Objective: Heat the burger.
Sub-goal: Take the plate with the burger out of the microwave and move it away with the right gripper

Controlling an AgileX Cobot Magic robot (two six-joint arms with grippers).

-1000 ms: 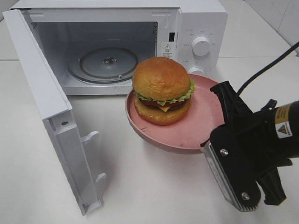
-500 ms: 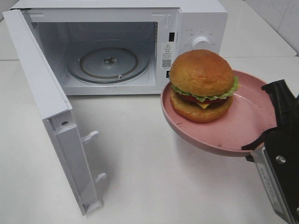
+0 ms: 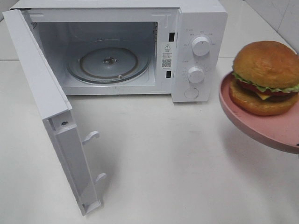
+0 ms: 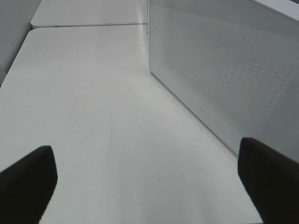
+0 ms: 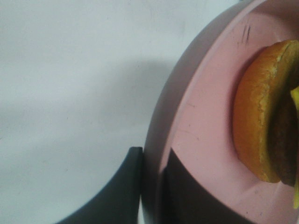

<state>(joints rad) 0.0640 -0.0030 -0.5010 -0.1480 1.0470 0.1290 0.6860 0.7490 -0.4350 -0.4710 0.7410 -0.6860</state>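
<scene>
**A:** White tabletop (image 3: 187,168) carries a white microwave (image 3: 196,18) at 12 o'clock in the high view. Its door (image 3: 42,93) swings wide toward 8 o'clock, and the glass turntable (image 3: 110,63) inside is bare.

**B:** Burger location?

**A:** Outside the oven. Pink plate (image 3: 252,123) hangs in the air at 3 o'clock, clear of the tabletop and tilted, partly cut by the frame edge. The burger (image 3: 266,77) sits on it, beside the two control knobs (image 3: 198,60).

**B:** Grippers?

**A:** Right gripper (image 5: 152,186) is nearly closed, pinching the plate rim, one finger on the outer wall and one on the inner face. Left gripper (image 4: 149,179) is spread fully, holding nothing, hovering above the tabletop next to the door's perforated outer face.
</scene>
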